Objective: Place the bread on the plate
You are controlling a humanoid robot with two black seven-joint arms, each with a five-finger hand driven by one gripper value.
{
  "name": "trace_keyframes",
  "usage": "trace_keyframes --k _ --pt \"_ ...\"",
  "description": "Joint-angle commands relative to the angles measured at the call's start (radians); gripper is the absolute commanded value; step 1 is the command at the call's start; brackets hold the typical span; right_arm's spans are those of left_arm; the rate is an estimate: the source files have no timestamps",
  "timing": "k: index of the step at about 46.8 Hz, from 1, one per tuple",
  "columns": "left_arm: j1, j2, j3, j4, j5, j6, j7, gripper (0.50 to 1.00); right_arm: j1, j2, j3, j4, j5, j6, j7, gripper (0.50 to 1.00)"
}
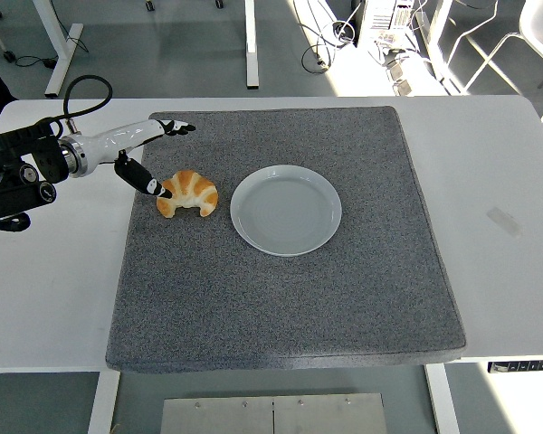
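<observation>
At the left edge the black left arm comes in over the white worktop, with a loop of black cable above its wrist. The forearm shell is white and it ends in the left hand, which is low at the far-left corner of the grey mat. The hand is spread and it holds nothing: the long fingers point to the right along the far edge of the mat, and the thumb points down and to the right, apart from them. The tip of the thumb is touching, or almost touching, the left end of the bread; from this view I cannot tell which. The long fingers are clear of the bread, on its far side.

The bread is a croissant with brown and pale stripes. It lies flat on the mat, in the left part of it, and its two ends are turned toward the near side. It is not on the plate.

Just to the right of the bread is the plate, round and pale, with a raised rim. It stands near the middle of the mat and a narrow strip of mat is between it and the bread.

Further right the mat ends and the bare worktop goes on; there is a small pale mark on it. The right arm does not show.
</observation>
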Motion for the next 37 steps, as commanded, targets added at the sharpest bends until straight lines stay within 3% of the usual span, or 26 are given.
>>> trace_keyframes --k 1,23,37 --pt "0.000 -0.004 0.010 0.000 0.003 0.001 0.001 0.968 0.000 0.000 0.000 0.000 0.000 0.000 0.000 1.000" --pt "0.037 -0.049 0.027 0.020 0.040 0.022 0.011 0.948 0.000 0.000 0.000 0.000 0.000 0.000 0.000 1.000" --pt "0.057 -0.073 0.015 0.058 0.040 0.035 0.033 0.872 0.000 0.000 0.000 0.000 0.000 0.000 0.000 1.000"
